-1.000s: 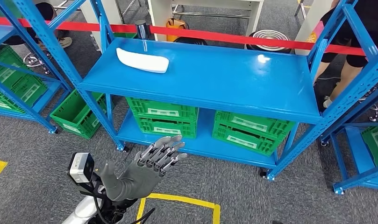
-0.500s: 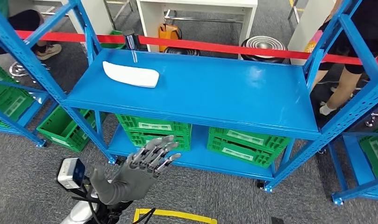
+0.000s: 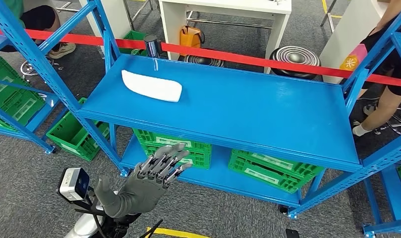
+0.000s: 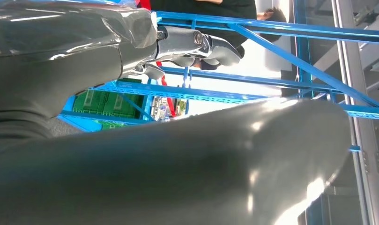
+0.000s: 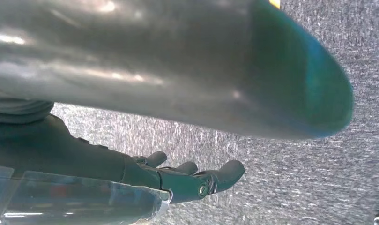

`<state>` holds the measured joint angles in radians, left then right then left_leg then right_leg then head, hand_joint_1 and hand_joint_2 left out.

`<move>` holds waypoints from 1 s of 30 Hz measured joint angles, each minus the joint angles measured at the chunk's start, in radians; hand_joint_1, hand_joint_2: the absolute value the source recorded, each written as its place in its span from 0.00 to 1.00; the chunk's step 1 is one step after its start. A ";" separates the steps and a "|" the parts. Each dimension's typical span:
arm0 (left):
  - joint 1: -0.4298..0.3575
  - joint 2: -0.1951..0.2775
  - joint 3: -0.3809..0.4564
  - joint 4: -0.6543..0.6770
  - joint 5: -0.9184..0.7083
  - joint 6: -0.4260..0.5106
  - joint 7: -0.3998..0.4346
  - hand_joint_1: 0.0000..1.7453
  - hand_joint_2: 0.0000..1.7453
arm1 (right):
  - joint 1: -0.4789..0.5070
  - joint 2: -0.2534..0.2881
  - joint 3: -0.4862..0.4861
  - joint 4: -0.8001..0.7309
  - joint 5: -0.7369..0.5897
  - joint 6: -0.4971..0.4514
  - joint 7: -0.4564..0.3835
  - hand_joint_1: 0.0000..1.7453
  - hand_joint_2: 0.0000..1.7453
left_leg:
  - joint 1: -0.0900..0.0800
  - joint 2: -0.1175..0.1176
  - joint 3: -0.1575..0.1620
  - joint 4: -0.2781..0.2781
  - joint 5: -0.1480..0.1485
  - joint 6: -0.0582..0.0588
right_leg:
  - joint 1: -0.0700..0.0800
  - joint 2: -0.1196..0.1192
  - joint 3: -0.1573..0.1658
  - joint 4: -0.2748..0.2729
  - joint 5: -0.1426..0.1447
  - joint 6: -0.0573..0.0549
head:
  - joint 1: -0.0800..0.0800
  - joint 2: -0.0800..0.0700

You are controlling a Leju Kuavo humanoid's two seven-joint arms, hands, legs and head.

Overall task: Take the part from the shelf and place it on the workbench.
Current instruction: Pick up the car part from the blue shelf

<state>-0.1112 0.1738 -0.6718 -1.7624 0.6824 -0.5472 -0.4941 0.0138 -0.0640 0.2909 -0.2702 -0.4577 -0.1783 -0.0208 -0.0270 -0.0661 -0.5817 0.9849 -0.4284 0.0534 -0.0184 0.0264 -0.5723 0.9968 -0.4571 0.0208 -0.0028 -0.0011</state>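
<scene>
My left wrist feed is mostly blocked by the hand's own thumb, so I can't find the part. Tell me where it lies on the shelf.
Observer: The white part lies flat on the top board of the blue shelf, near its back left corner.
Operator: Now report the left hand against it.
Observer: The left hand is raised in front of the shelf, fingers spread, holding nothing, well short of the part.
Operator: Check the right hand too.
Observer: The right hand hangs over the grey floor, empty, fingers loosely apart.
</scene>
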 joint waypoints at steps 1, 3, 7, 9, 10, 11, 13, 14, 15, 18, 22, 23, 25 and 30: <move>0.001 0.000 0.001 -0.001 0.000 -0.001 0.001 0.00 0.00 | -0.001 0.002 0.002 -0.001 0.000 0.002 0.000 0.00 0.00 | 0.001 -0.002 -0.001 0.003 -0.003 -0.003 | -0.004 -0.005 0.003 -0.002 0.001 -0.005 | 0.000 0.000; 0.003 0.001 0.004 -0.004 -0.001 -0.003 0.002 0.00 0.00 | -0.003 0.003 0.004 -0.002 0.000 0.009 0.001 0.00 0.00 | 0.004 0.015 -0.019 0.045 -0.030 -0.017 | -0.015 -0.017 0.012 -0.005 -0.001 -0.017 | -0.003 0.000; 0.007 0.002 0.006 -0.006 -0.002 -0.004 0.004 0.00 0.00 | -0.004 0.003 0.009 -0.003 0.000 0.014 0.001 0.00 0.00 | 0.031 0.059 -0.148 0.292 -0.132 -0.051 | -0.020 -0.044 0.024 -0.007 -0.013 -0.028 | -0.009 0.000; 0.009 0.003 0.006 -0.006 -0.002 -0.004 0.005 0.00 0.00 | -0.004 0.003 0.012 -0.003 0.000 0.014 0.002 0.00 0.00 | 0.044 0.068 -0.153 0.283 -0.101 -0.061 | -0.022 -0.060 0.031 -0.006 -0.019 -0.023 | -0.009 0.000; 0.009 0.003 0.006 -0.006 -0.002 -0.004 0.005 0.00 0.00 | -0.004 0.004 0.013 -0.003 0.000 0.014 0.002 0.00 0.00 | 0.048 0.078 -0.123 0.218 -0.062 -0.063 | -0.024 -0.067 0.037 -0.006 -0.024 -0.019 | -0.009 0.000; 0.008 0.003 0.007 -0.006 -0.002 -0.004 0.005 0.00 0.00 | -0.004 0.004 0.014 -0.003 0.000 0.014 0.002 0.00 0.00 | 0.050 0.099 -0.083 0.138 -0.026 -0.064 | -0.024 -0.073 0.044 -0.007 -0.029 -0.014 | -0.009 0.000; 0.007 0.003 0.009 -0.006 -0.002 -0.004 0.005 0.00 0.00 | -0.005 0.004 0.015 -0.003 0.000 0.014 0.002 0.00 0.00 | 0.043 0.131 -0.028 0.031 0.008 -0.059 | -0.018 -0.085 0.054 -0.007 -0.038 -0.002 | -0.009 0.000; 0.007 0.003 0.010 -0.006 -0.002 -0.004 0.005 0.00 0.00 | -0.005 0.004 0.015 -0.003 0.000 0.014 0.002 0.00 0.00 | 0.038 0.136 -0.021 0.014 0.007 -0.054 | -0.016 -0.092 0.056 -0.008 -0.041 0.004 | -0.008 0.000; 0.007 0.003 0.011 -0.006 -0.002 -0.004 0.005 0.00 0.00 | -0.005 0.004 0.015 -0.004 0.000 0.014 0.002 0.00 0.00 | 0.032 0.126 -0.023 0.013 0.003 -0.047 | -0.014 -0.101 0.059 -0.010 -0.044 0.010 | -0.008 0.000; 0.007 0.003 0.012 -0.008 -0.002 -0.004 0.005 0.00 0.00 | -0.007 0.005 0.018 -0.005 0.000 0.016 0.003 0.00 0.00 | 0.034 0.093 -0.007 -0.007 0.011 -0.023 | -0.019 -0.091 0.054 0.011 -0.064 0.020 | -0.004 0.000; 0.006 -0.001 0.011 -0.007 -0.002 -0.002 0.005 0.00 0.00 | -0.006 0.000 0.020 -0.005 -0.001 0.017 0.004 0.00 0.00 | 0.029 0.047 0.004 -0.015 0.011 -0.006 | -0.014 -0.034 -0.085 0.259 -0.150 0.002 | 0.003 0.000; 0.006 -0.001 0.011 -0.006 -0.002 0.000 0.005 0.00 0.00 | -0.005 -0.002 0.020 -0.005 -0.002 0.017 0.004 0.00 0.00 | 0.026 0.034 0.005 -0.014 0.009 -0.004 | -0.012 -0.032 -0.112 0.291 -0.151 0.004 | 0.003 0.000; 0.007 -0.002 0.010 -0.004 -0.001 0.004 0.005 0.00 0.00 | -0.005 -0.004 0.021 -0.004 -0.004 0.017 0.004 0.00 0.00 | 0.024 0.012 0.011 -0.011 0.004 -0.004 | -0.011 -0.030 -0.104 0.226 -0.098 0.018 | 0.003 0.000; 0.007 -0.004 0.010 -0.003 0.002 0.008 0.006 0.00 0.00 | -0.014 -0.006 0.020 -0.001 -0.023 0.012 -0.006 0.00 0.00 | 0.017 -0.009 0.011 0.014 -0.023 -0.023 | -0.003 -0.024 -0.026 0.016 0.010 0.006 | 0.002 0.000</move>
<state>-0.1041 0.1701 -0.6622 -1.7651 0.6846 -0.5389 -0.4886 0.0001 -0.0695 0.3113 -0.2710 -0.4802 -0.1663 -0.0264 -0.0102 -0.0753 -0.5712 0.9986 -0.4512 0.0307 -0.0216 0.0019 -0.5982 1.0133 -0.4475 0.0268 -0.0005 -0.0011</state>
